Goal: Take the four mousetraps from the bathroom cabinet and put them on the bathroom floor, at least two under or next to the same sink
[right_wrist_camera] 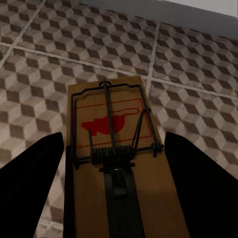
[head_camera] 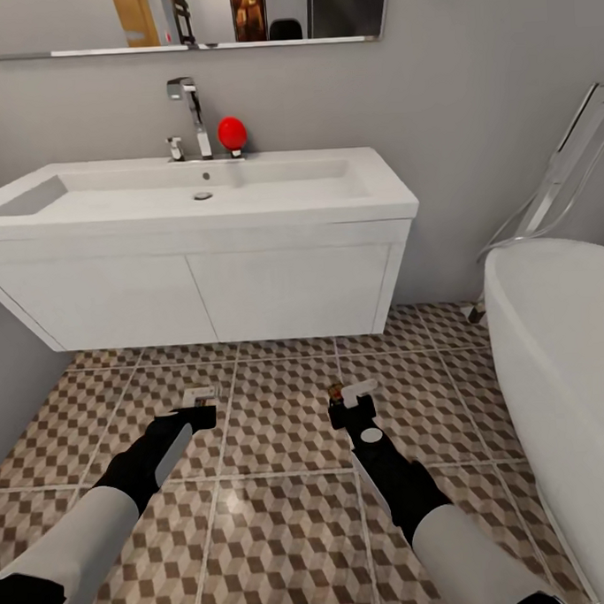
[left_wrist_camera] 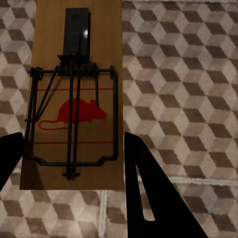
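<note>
Two mousetraps show, each a brown wooden board with dark wire and a red mouse print. One mousetrap [left_wrist_camera: 74, 99] sits between the fingers of my left gripper [left_wrist_camera: 74, 136], whose fingertips press its near end. The other mousetrap [right_wrist_camera: 114, 124] runs back between the fingers of my right gripper [right_wrist_camera: 115, 134]. In the head view, the left gripper [head_camera: 201, 398] and right gripper [head_camera: 349, 393] are low over the cube-patterned bathroom floor [head_camera: 282, 427], just in front of the white vanity under the bathroom sink [head_camera: 199, 188]. Whether the traps touch the tiles I cannot tell. The cabinet is in view.
The white bathtub [head_camera: 561, 350] curves along the right side. A grey wall [head_camera: 14, 379] closes in at the left. On the sink's back edge stand a chrome tap [head_camera: 193, 113] and a red ball-shaped object [head_camera: 231, 131], with a mirror [head_camera: 181, 16] above.
</note>
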Tool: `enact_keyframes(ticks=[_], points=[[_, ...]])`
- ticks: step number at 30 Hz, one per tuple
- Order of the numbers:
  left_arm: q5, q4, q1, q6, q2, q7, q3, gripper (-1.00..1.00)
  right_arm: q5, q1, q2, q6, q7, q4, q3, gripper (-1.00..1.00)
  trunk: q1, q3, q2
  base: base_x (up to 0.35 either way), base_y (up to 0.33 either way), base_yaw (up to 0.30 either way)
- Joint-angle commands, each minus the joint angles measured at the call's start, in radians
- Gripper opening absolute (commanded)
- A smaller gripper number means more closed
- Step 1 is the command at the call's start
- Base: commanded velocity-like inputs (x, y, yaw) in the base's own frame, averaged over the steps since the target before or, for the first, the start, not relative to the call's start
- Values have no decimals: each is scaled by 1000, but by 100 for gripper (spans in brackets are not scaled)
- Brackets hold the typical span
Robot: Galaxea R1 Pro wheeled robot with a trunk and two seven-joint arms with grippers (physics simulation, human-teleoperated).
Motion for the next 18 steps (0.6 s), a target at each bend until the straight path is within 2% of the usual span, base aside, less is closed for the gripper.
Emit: enact_keyframes(ticks=[1, 18], points=[[8, -2, -1, 4, 2, 7, -7, -100, 10, 0, 0, 9, -5, -1, 3, -100, 4, -6, -8, 0, 0, 0], [8, -20, -1, 4, 1, 7, -8, -100, 9, 0, 0, 7, -2, -1, 5, -100, 69, -86, -127, 0, 0, 0]])
